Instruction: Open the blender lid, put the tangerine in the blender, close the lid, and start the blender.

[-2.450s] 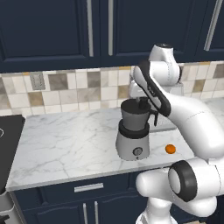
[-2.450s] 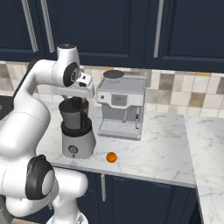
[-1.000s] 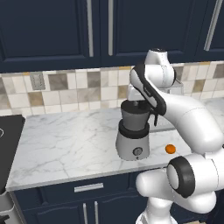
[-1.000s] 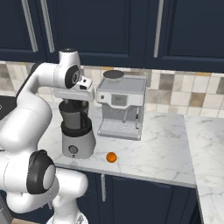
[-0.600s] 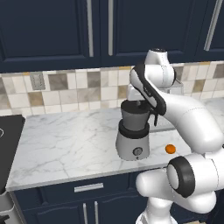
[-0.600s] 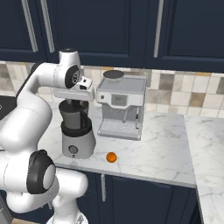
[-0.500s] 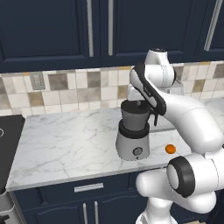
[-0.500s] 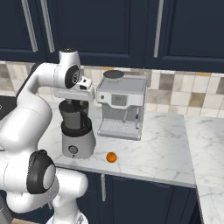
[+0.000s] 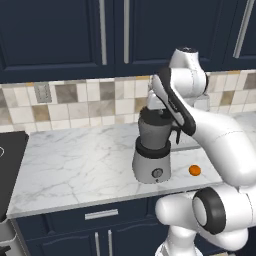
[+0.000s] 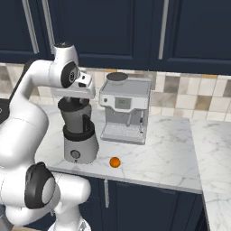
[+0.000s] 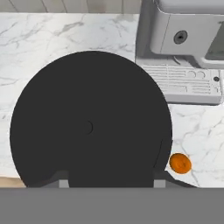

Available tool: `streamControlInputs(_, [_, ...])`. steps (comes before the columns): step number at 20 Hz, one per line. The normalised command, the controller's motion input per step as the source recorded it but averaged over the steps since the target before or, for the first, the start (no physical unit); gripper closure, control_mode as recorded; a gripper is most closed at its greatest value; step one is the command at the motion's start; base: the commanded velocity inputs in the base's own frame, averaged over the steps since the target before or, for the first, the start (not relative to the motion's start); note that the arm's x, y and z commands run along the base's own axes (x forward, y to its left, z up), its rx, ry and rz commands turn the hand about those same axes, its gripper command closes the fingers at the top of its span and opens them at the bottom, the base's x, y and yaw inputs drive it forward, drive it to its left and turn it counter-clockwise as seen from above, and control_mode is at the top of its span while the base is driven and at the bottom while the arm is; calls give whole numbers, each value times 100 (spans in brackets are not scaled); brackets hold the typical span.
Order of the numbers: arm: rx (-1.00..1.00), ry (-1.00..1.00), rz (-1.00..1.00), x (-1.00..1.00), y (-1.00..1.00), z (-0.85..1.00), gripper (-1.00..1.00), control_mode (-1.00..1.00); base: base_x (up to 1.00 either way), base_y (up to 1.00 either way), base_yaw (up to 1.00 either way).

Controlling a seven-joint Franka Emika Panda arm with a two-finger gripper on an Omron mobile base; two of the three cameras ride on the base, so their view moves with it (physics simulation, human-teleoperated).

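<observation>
Sitting near the front edge of the white marble worktop (image 10: pixel 153 153), the small orange tangerine (image 10: pixel 115 162) lies just to the right of the blender (image 10: pixel 79 135). The blender has a round silver base with a knob and a dark jar on top. The white arm bends down over the jar, and its hand holds the lid just above the jar's mouth. From the hand camera, the round black blender lid (image 11: pixel 89 124) is big and close, straight under the hand. The fingers (image 10: pixel 74 101) are closed on the lid's knob. Behind and to the right stands the silver coffee machine (image 10: pixel 125 108), against the tiled wall
</observation>
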Motion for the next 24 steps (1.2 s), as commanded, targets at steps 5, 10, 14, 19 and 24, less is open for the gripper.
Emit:
streamControlInputs(5, [0, -13, 0, -55, -41, 64, 100, -100, 0, 0, 0])
streamControlInputs(10, [0, -8, 0, -33, -98, -6, 100, -100, 0, 0, 0])
streamControlInputs(14, [0, 0, 0, -7, -100, -83, 100, -100, 0, 0, 0])
streamControlInputs(19, [-3, 1, 0, -6, -100, -100, 100, -100, 0, 0, 0])
streamControlInputs(24, [0, 1, 0, 0, -100, -100, 100, -100, 0, 0, 0])
